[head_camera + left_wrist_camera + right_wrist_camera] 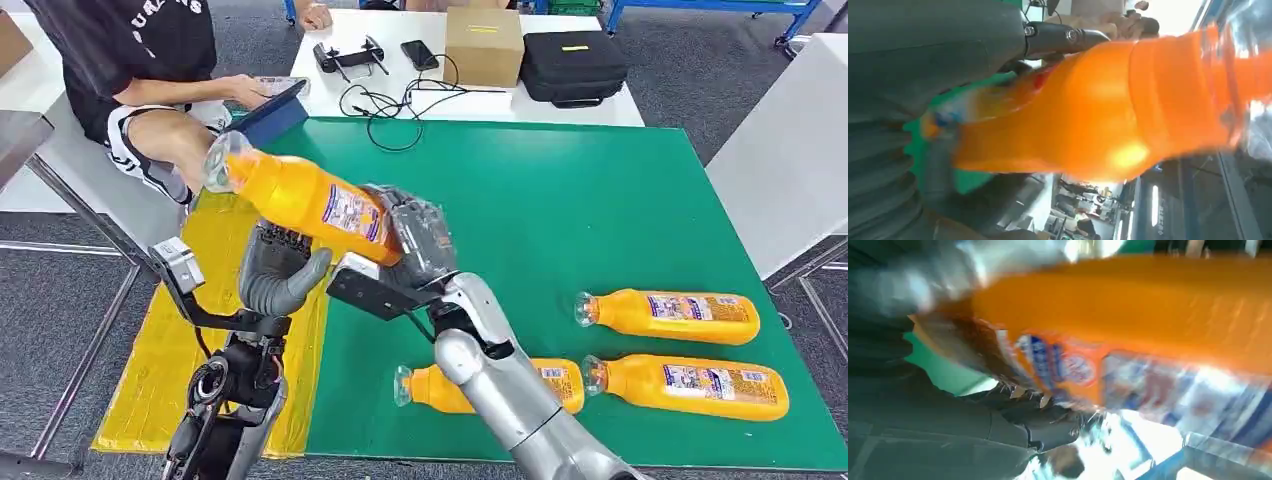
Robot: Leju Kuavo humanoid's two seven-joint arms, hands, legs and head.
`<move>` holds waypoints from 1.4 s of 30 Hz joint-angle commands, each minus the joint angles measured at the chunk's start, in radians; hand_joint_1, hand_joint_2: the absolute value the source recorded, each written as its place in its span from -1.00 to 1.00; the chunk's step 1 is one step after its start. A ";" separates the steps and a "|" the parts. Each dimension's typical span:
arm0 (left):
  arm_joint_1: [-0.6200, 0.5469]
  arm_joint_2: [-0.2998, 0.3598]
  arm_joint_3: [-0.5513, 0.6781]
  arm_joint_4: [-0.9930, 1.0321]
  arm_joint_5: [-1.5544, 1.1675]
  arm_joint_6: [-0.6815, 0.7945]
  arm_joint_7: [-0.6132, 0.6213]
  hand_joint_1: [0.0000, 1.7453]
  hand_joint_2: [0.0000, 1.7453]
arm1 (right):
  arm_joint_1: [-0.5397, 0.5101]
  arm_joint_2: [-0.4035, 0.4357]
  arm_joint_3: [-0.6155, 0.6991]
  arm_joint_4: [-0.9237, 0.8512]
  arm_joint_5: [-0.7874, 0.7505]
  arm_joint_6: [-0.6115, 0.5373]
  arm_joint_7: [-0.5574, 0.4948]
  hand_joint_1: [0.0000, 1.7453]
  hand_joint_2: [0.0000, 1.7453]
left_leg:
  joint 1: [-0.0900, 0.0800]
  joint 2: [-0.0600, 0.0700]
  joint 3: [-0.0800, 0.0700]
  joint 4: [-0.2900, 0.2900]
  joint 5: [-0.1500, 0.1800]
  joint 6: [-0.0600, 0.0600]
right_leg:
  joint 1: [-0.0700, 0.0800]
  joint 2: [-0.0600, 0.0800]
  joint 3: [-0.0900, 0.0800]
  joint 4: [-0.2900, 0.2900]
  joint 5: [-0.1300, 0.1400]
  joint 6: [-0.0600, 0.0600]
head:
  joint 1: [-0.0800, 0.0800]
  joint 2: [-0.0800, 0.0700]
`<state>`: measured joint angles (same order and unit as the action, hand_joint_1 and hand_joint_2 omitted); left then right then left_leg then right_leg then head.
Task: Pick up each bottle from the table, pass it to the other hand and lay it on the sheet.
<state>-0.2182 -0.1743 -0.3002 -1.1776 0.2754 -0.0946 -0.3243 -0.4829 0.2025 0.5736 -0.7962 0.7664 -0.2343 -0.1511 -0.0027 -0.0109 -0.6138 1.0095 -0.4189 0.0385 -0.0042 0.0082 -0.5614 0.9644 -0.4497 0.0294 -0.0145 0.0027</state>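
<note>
Fingers of the right hand (pixel 420 240) clasp the label end of the orange juice bottle (pixel 300 195), held in the air over the edge where the green mat (pixel 560 200) meets the yellow sheet (pixel 220 250), its long axis slanting up and away toward the seated person (pixel 140 70). Just under its middle, the left hand (pixel 280 265) cups upward with fingers apart, gripping nothing, so the handover looks imminent. Its blue-and-white label is too blurred to read.

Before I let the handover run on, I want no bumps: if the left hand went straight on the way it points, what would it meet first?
The orange bottle held by the right hand; the left hand sits just beneath it, though depth is unclear.
</note>
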 commanded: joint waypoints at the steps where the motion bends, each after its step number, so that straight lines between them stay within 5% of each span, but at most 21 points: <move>1: -0.061 0.015 -0.019 0.069 0.002 -0.012 0.011 -1.00 1.00 | -0.050 0.019 0.120 0.139 0.000 0.032 -0.015 1.00 1.00 | 0.001 0.000 0.003 -0.001 -0.001 -0.001 | 0.001 -0.001 0.004 -0.001 -0.001 0.000 | 0.000 0.000; 15: -0.088 0.015 -0.022 0.101 0.016 -0.004 0.018 -1.00 1.00 | -0.058 0.017 0.199 0.147 -0.034 0.032 -0.033 1.00 1.00 | 0.001 -0.001 0.007 -0.002 -0.002 -0.003 | 0.001 -0.002 0.007 -0.002 -0.003 -0.001 | 0.000 0.000; 16: -0.087 0.015 -0.024 0.096 0.010 0.012 0.015 0.50 1.00 | -0.060 0.015 0.208 0.148 -0.048 0.026 -0.028 1.00 1.00 | 0.001 -0.001 0.007 -0.002 -0.002 -0.002 | 0.001 -0.002 0.007 -0.002 -0.003 -0.001 | 0.000 0.000; 17: -0.086 0.015 -0.024 0.095 0.011 0.013 0.015 1.00 1.00 | -0.060 0.014 0.212 0.148 -0.052 0.025 -0.027 1.00 1.00 | 0.000 0.000 0.008 -0.002 -0.002 -0.003 | 0.001 -0.002 0.008 -0.002 -0.003 -0.001 | 0.000 0.000; 42: -0.078 0.023 -0.026 0.101 0.003 0.049 -0.013 1.00 1.00 | -0.051 -0.005 0.224 0.127 -0.109 -0.005 -0.019 1.00 1.00 | 0.001 -0.001 0.007 -0.002 -0.002 -0.002 | 0.001 -0.003 0.007 -0.002 -0.003 -0.001 | 0.000 0.000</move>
<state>-0.2205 -0.1671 -0.2686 -1.1505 0.2838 -0.0553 -0.3266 -0.5225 0.2110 0.6958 -0.7156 0.6653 -0.2342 -0.1610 -0.0027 -0.0102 -0.6137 1.0095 -0.4190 0.0385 -0.0043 0.0083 -0.5619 0.9644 -0.4498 0.0292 -0.0145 0.0027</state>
